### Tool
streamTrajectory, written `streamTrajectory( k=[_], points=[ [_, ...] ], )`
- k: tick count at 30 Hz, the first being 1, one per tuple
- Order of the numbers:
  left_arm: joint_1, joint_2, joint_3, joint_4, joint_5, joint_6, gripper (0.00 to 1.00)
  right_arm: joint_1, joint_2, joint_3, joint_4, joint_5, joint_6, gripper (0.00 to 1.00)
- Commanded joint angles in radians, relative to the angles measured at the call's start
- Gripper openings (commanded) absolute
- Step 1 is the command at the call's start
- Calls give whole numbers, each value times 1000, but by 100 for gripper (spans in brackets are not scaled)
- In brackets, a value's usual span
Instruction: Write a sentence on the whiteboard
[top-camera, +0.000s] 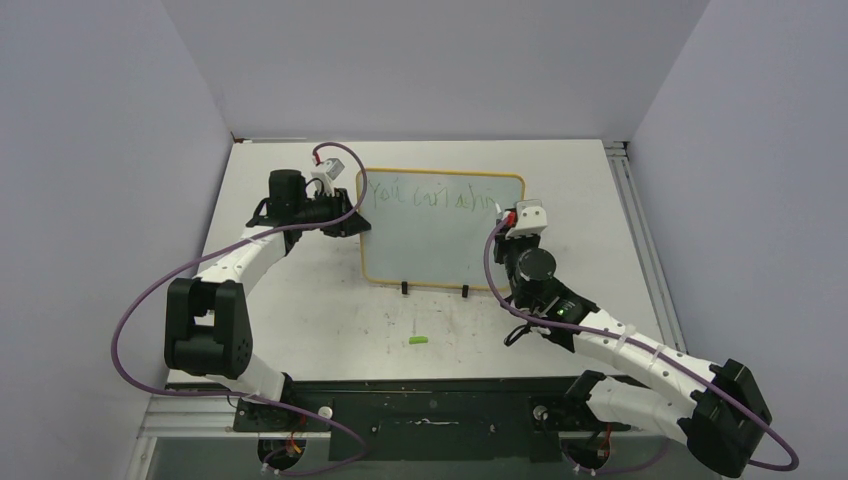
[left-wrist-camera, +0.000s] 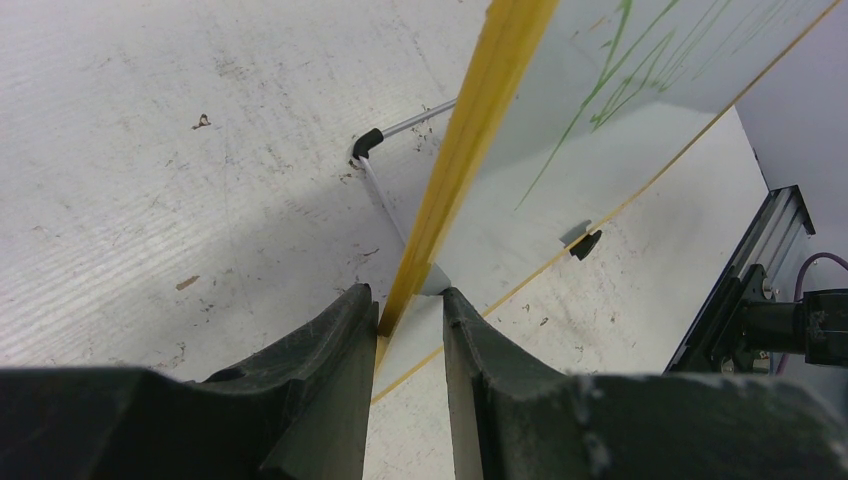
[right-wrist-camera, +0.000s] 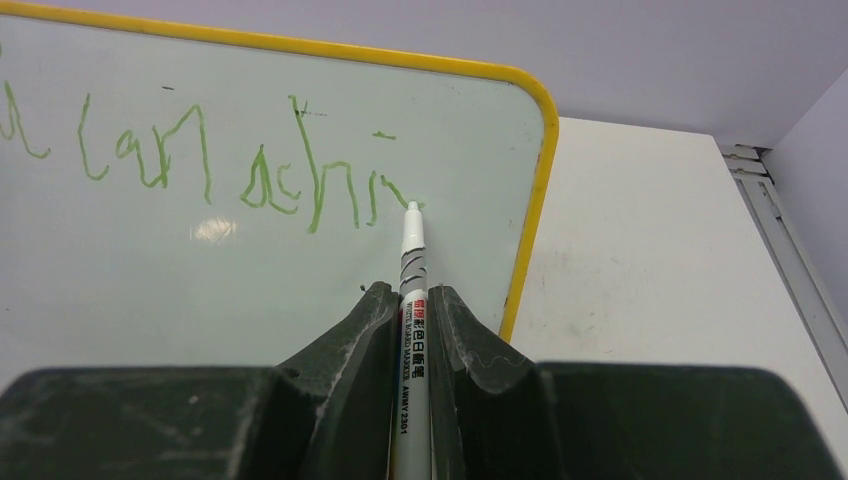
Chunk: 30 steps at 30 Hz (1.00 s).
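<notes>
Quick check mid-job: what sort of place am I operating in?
Probably a lab robot cell: plain pale walls close in a scuffed white table, an aluminium rail runs along its right edge, and a small whiteboard is the work item on it.

Whiteboard (top-camera: 440, 250) blocks centre; table (top-camera: 590, 200) open right; green cap (top-camera: 418, 341) lies in front.

The yellow-framed whiteboard (top-camera: 440, 250) stands on clip feet, its green sentence (top-camera: 430, 197) reading "You can achi"
</notes>
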Motion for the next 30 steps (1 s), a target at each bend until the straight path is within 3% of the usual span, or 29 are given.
streamTrajectory(
  k=[1,30],
  points=[
    [-13,-28,43,9,12,11,28,-9,-6,39,52,9,-17,5],
    [-13,-30,42,9,12,9,28,-8,-18,-1,-30,-21,39,5]
  ],
)
